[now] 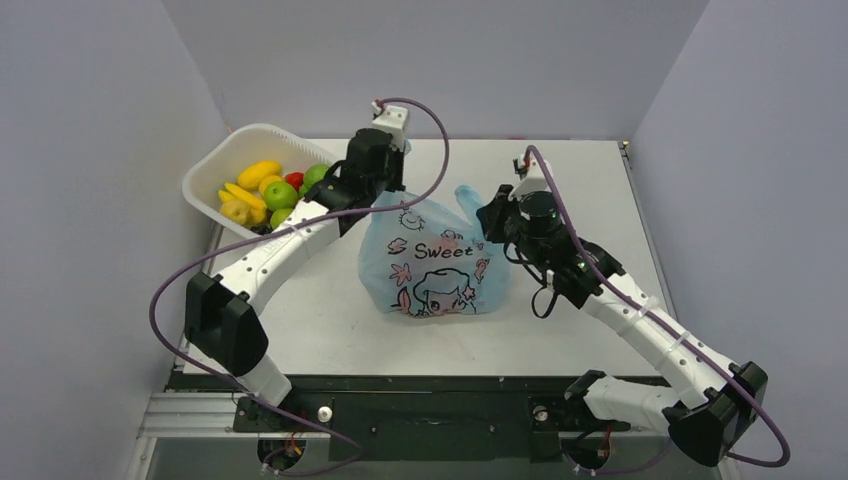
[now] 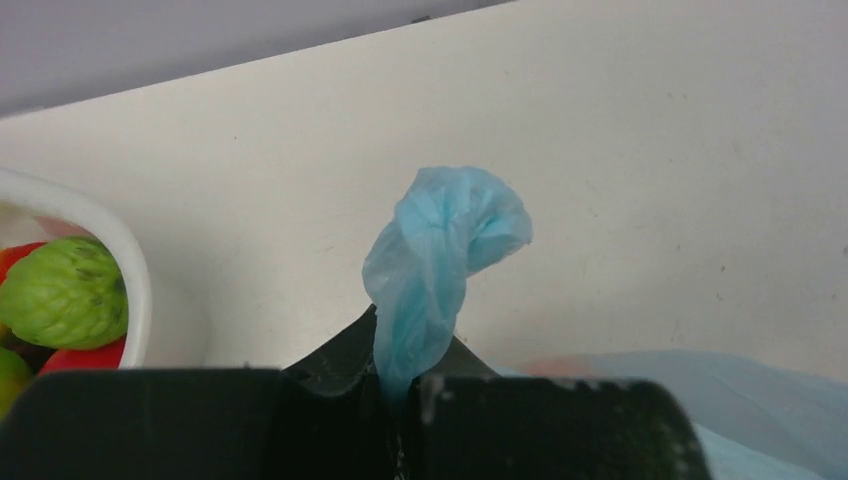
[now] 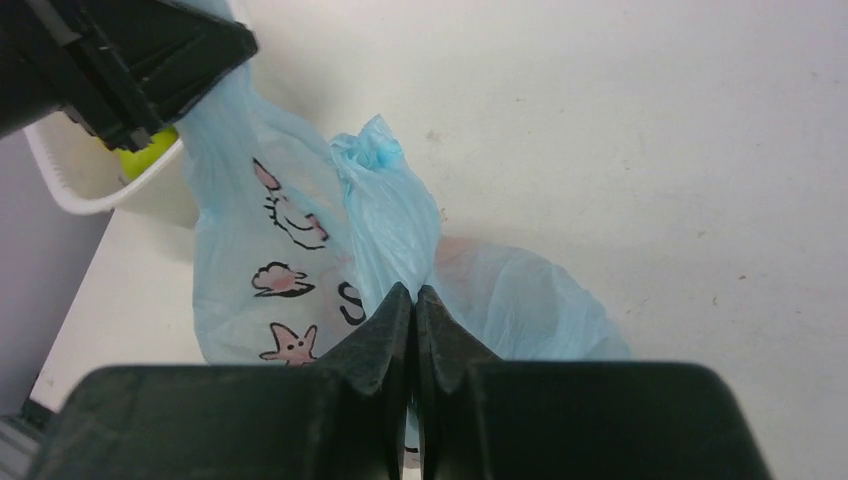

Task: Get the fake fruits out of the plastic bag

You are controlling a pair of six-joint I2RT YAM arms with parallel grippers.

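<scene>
The plastic bag [image 1: 435,265] sits upright mid-table [image 1: 600,200], right between both arms. Looks like the left gripper [image 2: 400,385] is clamped on one loop handle [image 2: 440,250] and the right gripper [image 3: 413,300] is pinching the other handle [image 3: 385,200]. The mouth runs left-to-right between them, so I'd guess pulling apart opens it. The fake fruits are presumably inside, can't see them.

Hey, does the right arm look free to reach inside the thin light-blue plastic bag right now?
Probably not. The right gripper is shut on one loop handle of the plastic bag, the left gripper on the other, so neither is free.
</scene>
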